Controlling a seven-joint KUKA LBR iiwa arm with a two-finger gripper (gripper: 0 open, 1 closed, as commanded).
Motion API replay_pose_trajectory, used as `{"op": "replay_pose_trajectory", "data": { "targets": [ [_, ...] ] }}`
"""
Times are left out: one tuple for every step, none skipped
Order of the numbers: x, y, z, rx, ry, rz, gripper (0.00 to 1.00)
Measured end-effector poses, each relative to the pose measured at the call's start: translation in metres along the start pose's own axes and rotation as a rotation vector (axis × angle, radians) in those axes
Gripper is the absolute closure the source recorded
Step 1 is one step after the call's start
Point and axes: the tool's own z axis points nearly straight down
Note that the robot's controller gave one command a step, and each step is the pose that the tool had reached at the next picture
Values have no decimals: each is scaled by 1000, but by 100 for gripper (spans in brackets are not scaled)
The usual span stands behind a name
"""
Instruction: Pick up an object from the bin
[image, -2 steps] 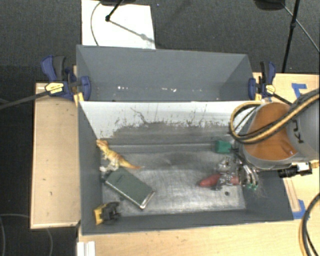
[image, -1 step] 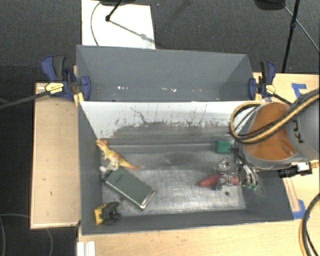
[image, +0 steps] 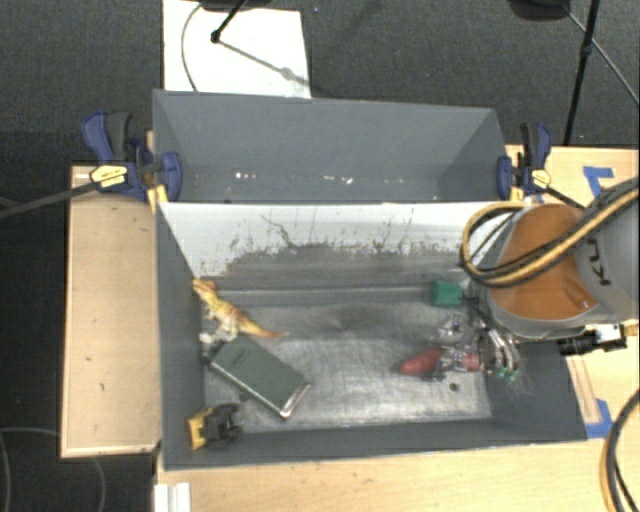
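My gripper (image: 462, 352) is low at the right side of the bin floor, under the arm's orange cover. A small red oblong thing (image: 419, 364) lies right at its left, touching or nearly touching the fingertips; whether it is between them I cannot make out. A small green block (image: 446, 293) rests just behind the gripper, against the bin's back wall.
On the left side lie a yellow toy dinosaur (image: 224, 310), a flat dark green case with a silver edge (image: 258, 376), and a small yellow-and-black thing (image: 213, 426) in the front left corner. The arm and its cables cover the bin's right wall.
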Motion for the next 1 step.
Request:
{"op": "replay_pose_trajectory", "data": {
  "targets": [
    [1,0,-19,0,5,-1,100]
  ]
}}
